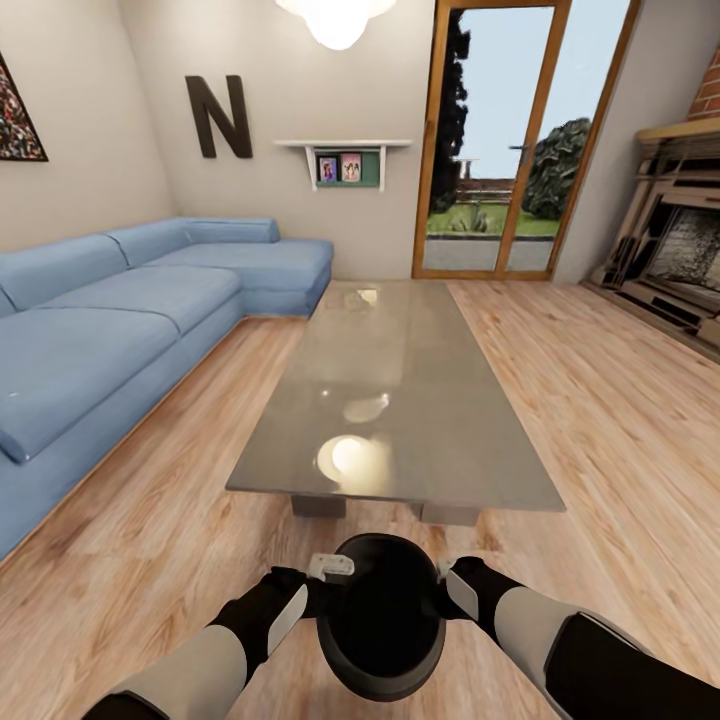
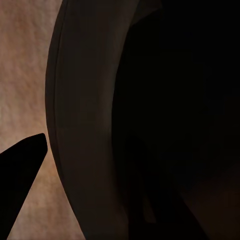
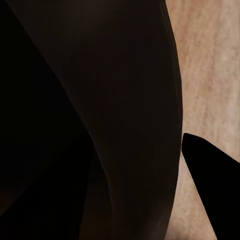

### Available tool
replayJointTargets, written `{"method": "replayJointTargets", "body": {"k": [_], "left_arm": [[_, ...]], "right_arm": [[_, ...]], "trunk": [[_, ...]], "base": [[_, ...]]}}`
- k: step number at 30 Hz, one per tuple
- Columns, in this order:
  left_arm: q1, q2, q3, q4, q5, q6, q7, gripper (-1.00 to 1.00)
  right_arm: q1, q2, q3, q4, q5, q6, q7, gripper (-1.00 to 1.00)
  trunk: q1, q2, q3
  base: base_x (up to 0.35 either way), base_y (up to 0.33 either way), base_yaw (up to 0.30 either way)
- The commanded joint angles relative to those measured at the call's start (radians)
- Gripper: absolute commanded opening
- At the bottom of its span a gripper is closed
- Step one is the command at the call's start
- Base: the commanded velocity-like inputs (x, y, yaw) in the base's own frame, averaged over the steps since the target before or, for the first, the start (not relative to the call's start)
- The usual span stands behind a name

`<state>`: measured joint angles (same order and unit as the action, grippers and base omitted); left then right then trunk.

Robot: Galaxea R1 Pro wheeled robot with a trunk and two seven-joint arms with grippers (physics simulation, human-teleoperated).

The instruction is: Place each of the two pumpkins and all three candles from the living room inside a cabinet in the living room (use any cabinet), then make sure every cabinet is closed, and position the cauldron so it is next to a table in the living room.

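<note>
From my head, I saw the cauldron [image 1: 381, 615] held between my left gripper [image 1: 328, 573] and right gripper [image 1: 447, 582], each clamped over its rim, above the wooden floor [image 1: 620, 420] just short of the table [image 1: 400, 400]. At my left wrist, one finger [image 2: 20, 175] sat outside the rim, one inside. My right wrist showed the same grip, outer finger [image 3: 210, 185] against the wall.

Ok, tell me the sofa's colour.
The sofa is light blue, clearest in the head view.
</note>
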<state>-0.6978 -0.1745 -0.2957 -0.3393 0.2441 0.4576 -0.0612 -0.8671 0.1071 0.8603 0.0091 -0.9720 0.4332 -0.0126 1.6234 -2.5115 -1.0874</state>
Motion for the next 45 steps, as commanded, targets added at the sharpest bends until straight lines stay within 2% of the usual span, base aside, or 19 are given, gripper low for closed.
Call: {"method": "replayJointTargets", "body": {"k": [1,36,45], "left_arm": [[0.000,0.000,-0.007,0.002,-0.023,0.004,0.038,-1.00],[0.000,0.000,-0.007,0.002,-0.023,0.004,0.038,-1.00],[0.000,0.000,-0.007,0.002,-0.023,0.004,0.038,-1.00]], "right_arm": [[-0.001,-0.001,-0.008,-0.001,-0.017,0.002,0.000,-1.00],[-0.001,0.000,-0.007,-0.001,-0.017,0.002,0.003,-1.00],[-0.001,0.000,-0.007,-0.001,-0.017,0.002,0.003,-1.00]], "trunk": [[0.000,-0.001,-0.002],[0.000,-0.001,-0.059],[0.000,-0.001,-0.066]], "base": [[0.017,0.000,0.000],[0.001,0.000,0.000],[0.000,0.000,0.000]]}}
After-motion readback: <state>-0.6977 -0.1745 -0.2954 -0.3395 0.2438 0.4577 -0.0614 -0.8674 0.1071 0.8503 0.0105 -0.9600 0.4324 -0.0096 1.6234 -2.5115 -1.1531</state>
